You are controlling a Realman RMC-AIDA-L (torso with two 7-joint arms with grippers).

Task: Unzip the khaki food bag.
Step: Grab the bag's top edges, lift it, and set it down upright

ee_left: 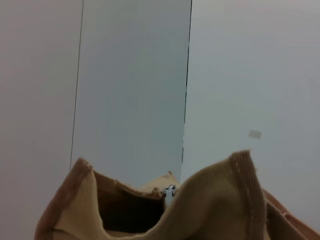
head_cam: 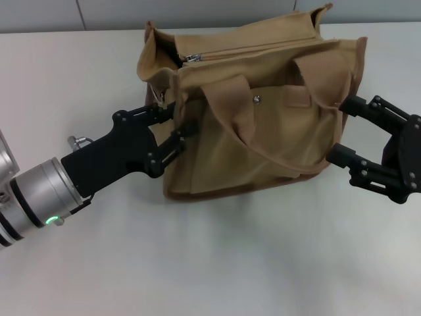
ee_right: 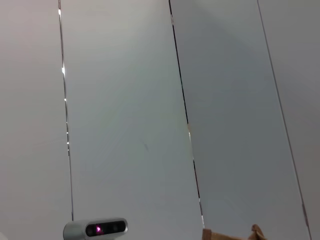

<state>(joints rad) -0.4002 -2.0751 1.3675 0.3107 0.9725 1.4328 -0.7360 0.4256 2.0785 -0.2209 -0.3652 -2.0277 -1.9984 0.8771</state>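
Both our grippers flank the khaki food bag (head_cam: 263,125): left gripper (head_cam: 176,125) spread against its left end, right gripper (head_cam: 337,128) spread at its right end, zipper pull (head_cam: 191,58) near the left end

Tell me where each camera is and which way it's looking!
Head view: from the robot's head, looking down at the khaki food bag, with the left gripper and right gripper at its ends.
Left wrist view: looks up over the bag's rim and zipper pull to wall panels; no robot parts.
Right wrist view: wall panels, a small camera.
Head and left wrist share the zipper pull.
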